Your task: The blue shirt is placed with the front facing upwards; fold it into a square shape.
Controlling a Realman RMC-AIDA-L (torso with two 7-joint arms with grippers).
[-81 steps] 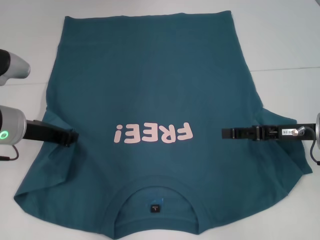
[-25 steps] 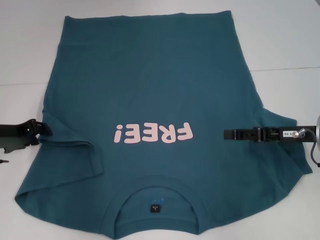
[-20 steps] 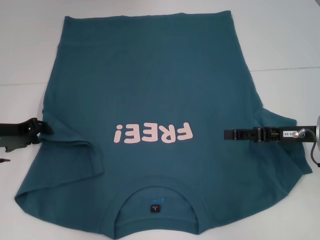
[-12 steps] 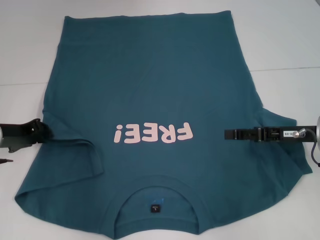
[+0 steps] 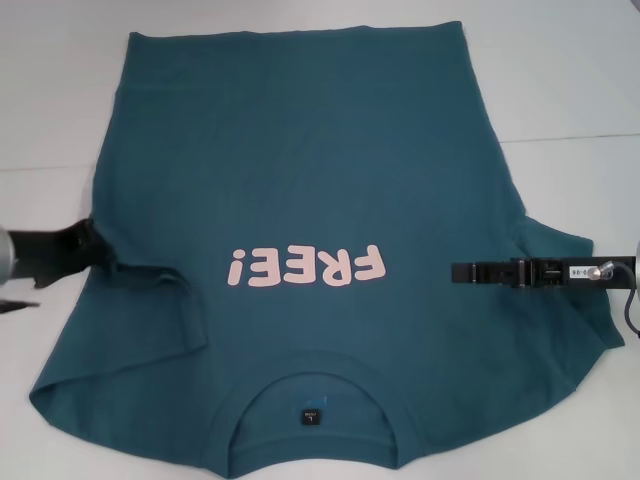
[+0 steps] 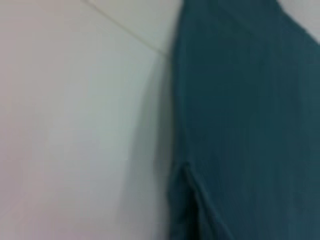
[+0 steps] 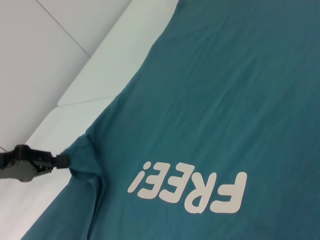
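Large teal-blue cotton T-shirt (image 5: 300,200) lies spread, print up, on white table (image 5: 560,80): left sleeve folded in, other folding left. Left gripper (image 5: 92,250) pinches the shirt's left edge (small ridge forming); right gripper (image 5: 462,271) hovers above right side, grip state unclear.

Blue shirt (image 5: 300,180) dk teal w/ pale pink "FREE!" lettering (image 5: 306,268), small dark label (image 5: 310,415); table (image 5: 560,80) white.

Looks like a lab-style test bench here: a plain white tabletop (image 5: 560,90) with one thin seam line (image 5: 570,137) running across it, bare and evenly lit, carrying just a spread garment between robot arms.
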